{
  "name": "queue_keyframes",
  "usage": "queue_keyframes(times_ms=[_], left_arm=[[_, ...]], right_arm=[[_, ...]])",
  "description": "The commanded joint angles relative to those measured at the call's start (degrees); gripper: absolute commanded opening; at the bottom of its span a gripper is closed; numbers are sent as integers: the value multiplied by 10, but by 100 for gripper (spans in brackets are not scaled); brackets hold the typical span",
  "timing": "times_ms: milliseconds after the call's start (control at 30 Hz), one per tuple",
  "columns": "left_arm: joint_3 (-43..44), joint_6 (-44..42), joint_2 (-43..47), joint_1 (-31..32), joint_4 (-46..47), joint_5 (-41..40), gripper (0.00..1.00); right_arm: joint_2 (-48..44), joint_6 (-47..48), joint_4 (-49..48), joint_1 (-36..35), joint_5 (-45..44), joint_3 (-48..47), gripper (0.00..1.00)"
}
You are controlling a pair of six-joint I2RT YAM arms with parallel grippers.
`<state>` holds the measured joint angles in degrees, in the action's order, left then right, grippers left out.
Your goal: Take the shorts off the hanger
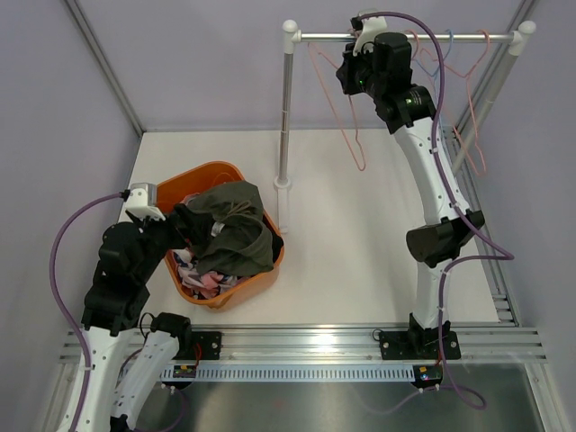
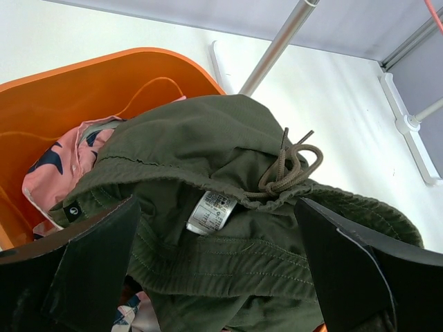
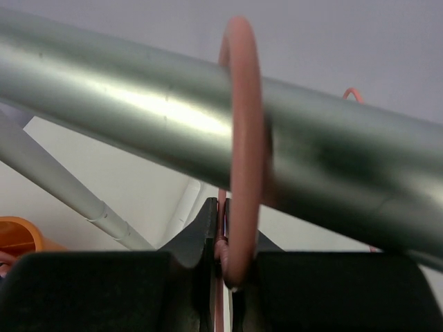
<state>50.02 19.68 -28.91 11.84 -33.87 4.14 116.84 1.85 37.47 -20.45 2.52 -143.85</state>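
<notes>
Notably, left gripper (image 2: 220, 249) stood spread apart over olive shorts (image 2: 208, 138) in basket (image 2: 83, 90); right gripper (image 3: 225, 257) was clamped on hanger (image 3: 242, 138) hooked over rail (image 3: 138, 104).

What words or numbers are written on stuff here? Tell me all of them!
No text here can be read for sure.
White tag inside the olive green shorts: printed lines, too small and blurred to read.
Small round mark on the shorts' waistband: a logo, no clear letters.
Orange basket and pink hanger: no writing seen.
</notes>
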Motion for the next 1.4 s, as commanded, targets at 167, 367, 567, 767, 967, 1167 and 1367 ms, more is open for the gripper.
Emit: queue_keyframes(times_ms=[167,367,567,767,967,1167,1367], left_arm=[[-4,-9,4,-1,15,24,99],[-1,-10,5,-1,13,21,99],[2,-7,6,-1,11,27,99],[-4,-8,5,-1,12,31,99],[-8,-25,-9,-1,18,58,99],[-32,-29,9,-1,44,82,99],[-38,-38,16,-1,53,83,99]], right_arm=[[-44,-32,-38,2,0,50,12],[-71,-47,-32,2,-3,58,37],[-122,-76,-30,2,-22,105,52],[-211,-90,-42,2,-49,200,60],[-350,-119,-92,2,-72,367,67],[-505,-169,-137,2,-70,554,100],[-628,-201,-173,1,-60,707,99]])
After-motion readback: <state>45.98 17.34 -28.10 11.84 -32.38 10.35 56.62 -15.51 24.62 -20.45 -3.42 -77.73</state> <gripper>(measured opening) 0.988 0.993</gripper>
